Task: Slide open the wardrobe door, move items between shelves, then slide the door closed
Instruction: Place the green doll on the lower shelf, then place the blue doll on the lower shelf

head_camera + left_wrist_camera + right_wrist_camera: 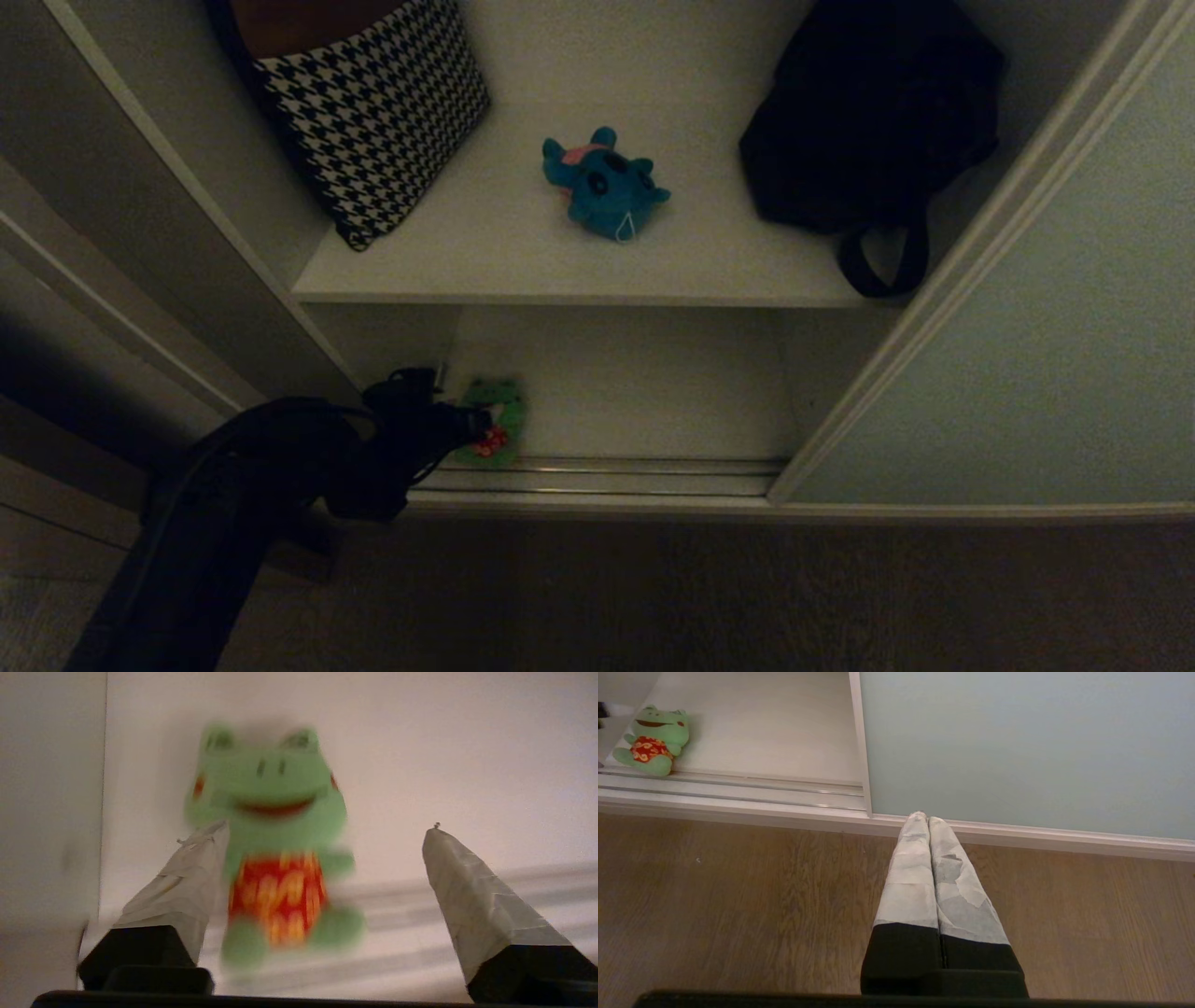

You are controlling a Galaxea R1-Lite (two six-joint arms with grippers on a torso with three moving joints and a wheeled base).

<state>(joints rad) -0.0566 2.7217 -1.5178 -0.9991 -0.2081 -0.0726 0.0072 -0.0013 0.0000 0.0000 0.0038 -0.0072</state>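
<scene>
The sliding wardrobe door stands pushed to the right, leaving the left compartment exposed. On the upper shelf a teal-blue plush toy lies at centre, well apart from a houndstooth cushion on the left and a black bag on the right. On the bottom shelf, at its left front beside the door track, lies a green frog plush in red shorts. The left end effector is at the frog, fingers spread wide either side of it, one finger close against its side, not clamped. The right end effector hangs over the wooden floor, fingers pressed together, empty.
</scene>
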